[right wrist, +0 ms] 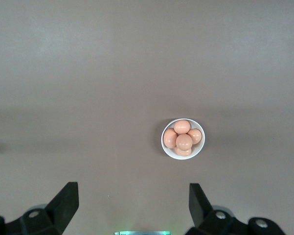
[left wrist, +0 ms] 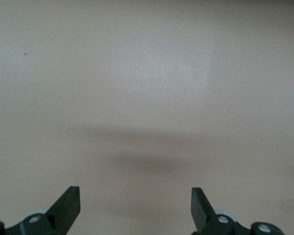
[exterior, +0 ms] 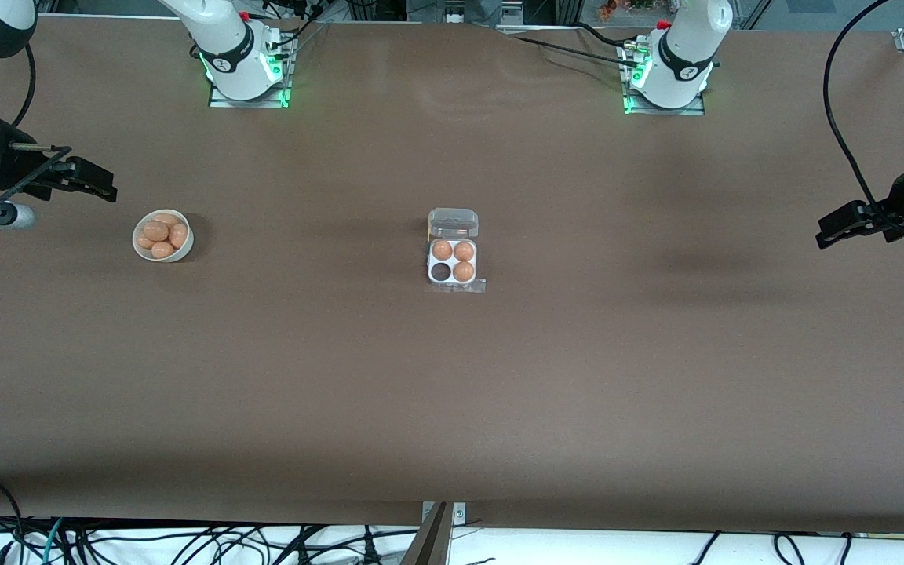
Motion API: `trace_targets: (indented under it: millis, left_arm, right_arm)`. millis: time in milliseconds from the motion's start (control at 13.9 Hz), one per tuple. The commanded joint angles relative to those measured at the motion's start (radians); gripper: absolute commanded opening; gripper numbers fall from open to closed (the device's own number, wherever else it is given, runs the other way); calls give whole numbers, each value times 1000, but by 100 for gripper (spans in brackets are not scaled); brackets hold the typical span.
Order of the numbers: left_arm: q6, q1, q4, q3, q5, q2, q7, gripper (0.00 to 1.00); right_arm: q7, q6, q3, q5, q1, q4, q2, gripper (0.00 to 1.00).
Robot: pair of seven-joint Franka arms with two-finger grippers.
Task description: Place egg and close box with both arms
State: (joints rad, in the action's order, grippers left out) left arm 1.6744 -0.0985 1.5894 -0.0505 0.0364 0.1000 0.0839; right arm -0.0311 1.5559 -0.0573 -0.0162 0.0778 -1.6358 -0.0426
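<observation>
Right now the box [exterior: 453,260] sits in the middle of the brown table [exterior: 452,392], and everything else can be placed from it. Its clear lid [exterior: 453,223] is folded back, lying flat on the table on the side of the tray farther from the front camera. Three of the four cells hold an egg each; the fourth cell [exterior: 441,271], the one nearer the front camera and toward the right arm's end of the table, is dark and empty. A clear tab [exterior: 456,287] juts from the tray's edge nearest the front camera.

Well apart from the box, toward the right arm's end of the table, stands a round white bowl [exterior: 163,235] with several orange-brown eggs [exterior: 156,231] piled in it; none of them has been taken out.

The right gripper [exterior: 95,182] hangs in the air past the bowl, still farther from the box, over bare table, with its jaws apart and nothing between them. The right wrist view looks down on the bowl [right wrist: 183,139] ahead of its spread fingers [right wrist: 66,199].

The left gripper [exterior: 836,229] hangs well away from the box at the left arm's end of the table, jaws likewise apart and empty, and its wrist view shows only bare table [left wrist: 147,98] past its fingers [left wrist: 68,203].
</observation>
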Motion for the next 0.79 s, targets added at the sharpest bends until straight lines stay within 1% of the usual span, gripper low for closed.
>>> trace_targets:
  millis: [0, 719]
  left_arm:
    - [-13, -7, -45, -6, -6, 13, -15, 100]
    - [-22, -4, -45, -14, -4, 10, -13, 100]
  right_arm:
    - [-6, -8, 11, 12, -13, -12, 18, 100]
    - [-6, 4, 11, 12, -13, -19, 15, 100]
